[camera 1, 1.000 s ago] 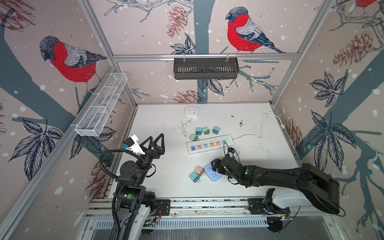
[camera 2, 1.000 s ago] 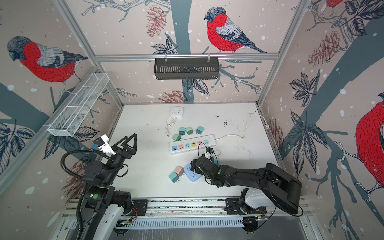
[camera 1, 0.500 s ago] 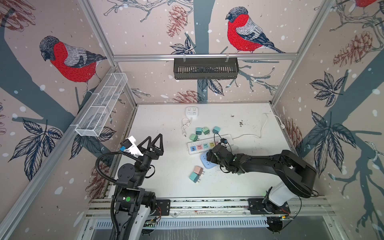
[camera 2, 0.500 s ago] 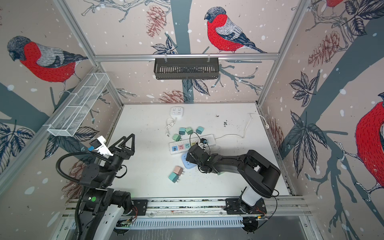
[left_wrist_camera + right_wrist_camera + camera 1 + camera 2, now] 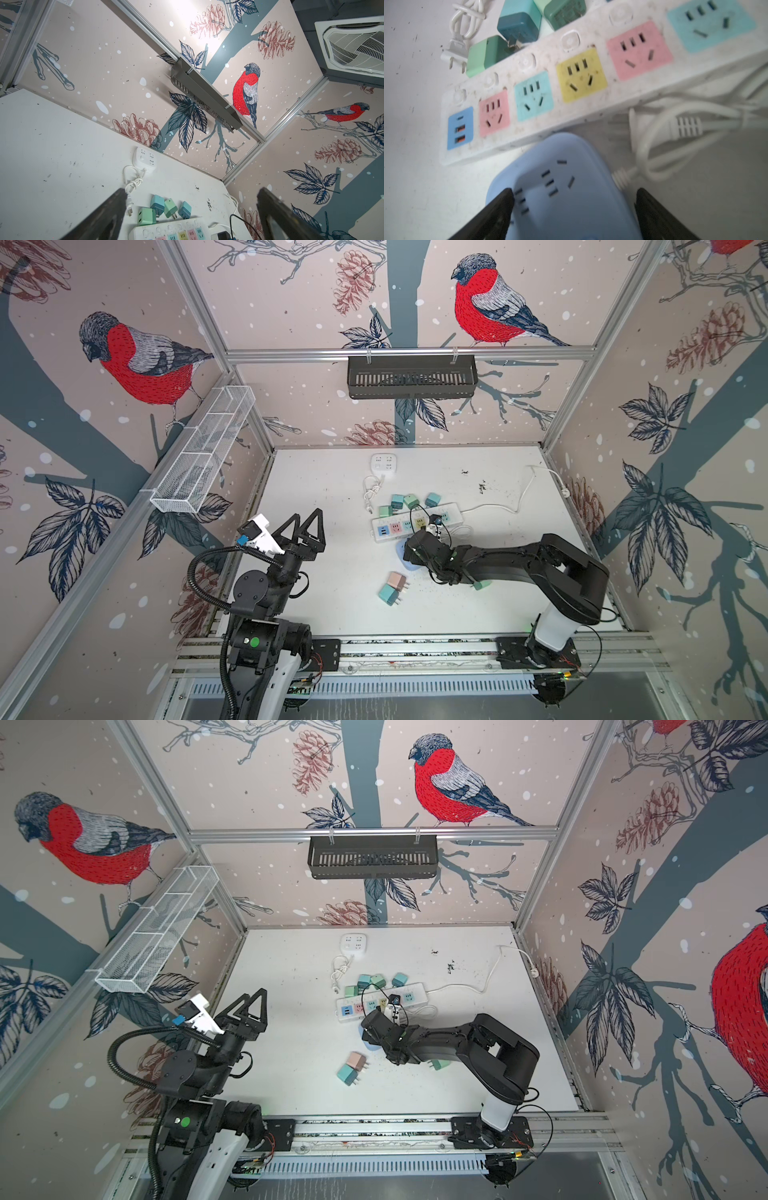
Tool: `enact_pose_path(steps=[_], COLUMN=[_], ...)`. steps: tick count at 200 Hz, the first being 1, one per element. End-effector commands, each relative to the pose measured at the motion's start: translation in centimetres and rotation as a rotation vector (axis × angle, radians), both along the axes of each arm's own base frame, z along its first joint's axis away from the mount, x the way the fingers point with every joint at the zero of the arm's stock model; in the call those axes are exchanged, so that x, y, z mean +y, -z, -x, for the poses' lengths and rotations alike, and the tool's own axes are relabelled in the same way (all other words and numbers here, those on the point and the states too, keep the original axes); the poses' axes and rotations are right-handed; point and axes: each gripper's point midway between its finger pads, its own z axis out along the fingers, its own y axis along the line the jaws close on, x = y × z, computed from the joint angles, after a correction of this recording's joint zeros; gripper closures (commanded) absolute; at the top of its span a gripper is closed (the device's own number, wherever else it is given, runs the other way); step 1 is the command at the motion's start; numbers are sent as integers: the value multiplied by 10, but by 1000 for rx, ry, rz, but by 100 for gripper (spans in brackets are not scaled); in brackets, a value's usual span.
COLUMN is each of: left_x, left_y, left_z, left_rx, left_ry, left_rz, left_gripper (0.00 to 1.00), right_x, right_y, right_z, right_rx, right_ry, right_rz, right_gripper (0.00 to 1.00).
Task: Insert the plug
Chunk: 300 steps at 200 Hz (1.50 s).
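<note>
The left gripper (image 5: 306, 513) hangs raised at the table's (image 5: 332, 489) left edge, jaws spread, holding nothing. A pink plug (image 5: 397, 580) and a teal plug (image 5: 387, 594) lie touching, near the power strip (image 5: 390, 527). The right gripper (image 5: 574, 195) has its jaws spread over the blue socket (image 5: 564, 187); contact cannot be told.

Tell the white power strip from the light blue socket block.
The power strip is a long white bar with pink, teal and yellow socket faces; the socket block is compact, rounded, all light blue. The open right end effector is over the socket block, not the power strip. Both face sockets up.
</note>
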Motion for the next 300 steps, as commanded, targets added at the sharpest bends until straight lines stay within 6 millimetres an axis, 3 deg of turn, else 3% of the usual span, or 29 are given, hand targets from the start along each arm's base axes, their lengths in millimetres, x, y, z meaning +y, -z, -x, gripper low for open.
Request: enact_pose_path(steps=[1,42,54,72,84,108,138,163,208,227,270,300], left_x=[-7,-31,-43,-62,-72,-105,-156,-192,-214,-222,-260,-281], left_y=[-8,3,24,74,107,146,167,188,233,240,249,261], left_z=[0,-12,-21,-34,-38,-38,-28,-22,-38,-46,-37,-26], left_rx=[-36,34,98,240,324,415,457,512,662,672,662,669], left_ry=[43,177,242,330,351,401,485,540,521,529,637,685], left_rz=[7,13,16,-2,-30,-142,-257,-326,-444,-467,-484,-506], left_gripper=[3,3,7,24,30,39,39,45,53,55,56,58], right_x=[-58,-73,-65,-55,-50,-50,-53,-60,-76,-79,-91,-105], right_y=[37,31,21,3,-6,-13,-9,-7,-9,-13,-9,-18], right_z=[47,57,59,62,62,62,61,62,65,66,68,67], right_rx=[164,153,133,90,68,42,39,38,14,4,5,-21], right_ry=[-26,-10,-32,-50,-55,-41,-14,9,41,43,78,112], right_rz=[249,228,193,144,101,42,14,11,-48,-80,-99,-85], right_gripper=[9,9,11,15,22,31,39,46,50,50,54,53])
